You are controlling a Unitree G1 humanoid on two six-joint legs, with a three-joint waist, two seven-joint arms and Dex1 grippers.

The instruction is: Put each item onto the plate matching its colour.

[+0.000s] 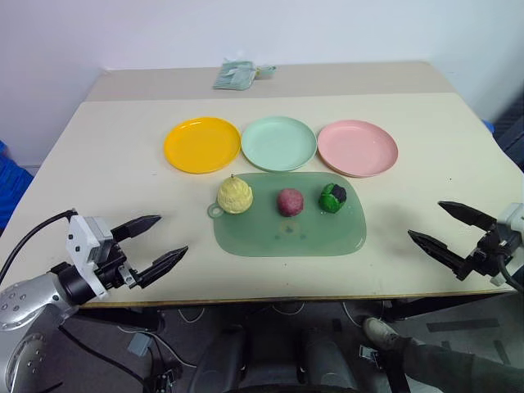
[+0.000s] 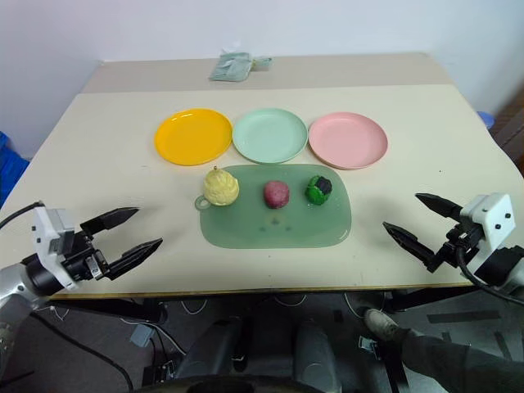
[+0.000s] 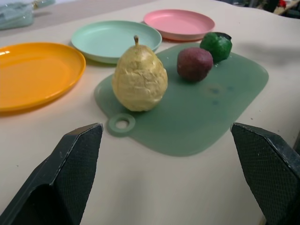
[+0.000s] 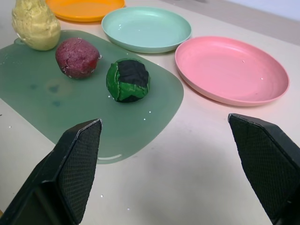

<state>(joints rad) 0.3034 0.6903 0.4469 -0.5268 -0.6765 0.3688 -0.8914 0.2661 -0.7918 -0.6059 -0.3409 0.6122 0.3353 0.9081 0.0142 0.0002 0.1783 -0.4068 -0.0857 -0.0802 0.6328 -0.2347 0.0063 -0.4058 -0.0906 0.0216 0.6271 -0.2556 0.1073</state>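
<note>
At the table's far edge, toward twelve o'clock, a crumpled pale green packet (image 1: 239,74) sits too small to identify. In the right wrist view the pale yellow pear (image 4: 35,24) is cropped at its top and the orange-yellow plate (image 4: 84,9) shows just its near rim. A person's shoe (image 2: 378,322) shows partly under the table.

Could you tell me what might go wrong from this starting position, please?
1. The dark red ball and the green ball lie close together on the green mat; the open right gripper reaching for one might nudge the other and set it rolling.
2. The three plates nearly touch, so a round item dropped near the green plate rim might roll onto the pink plate.
3. The upright yellow pear may topple if the open left gripper grazes it.
</note>
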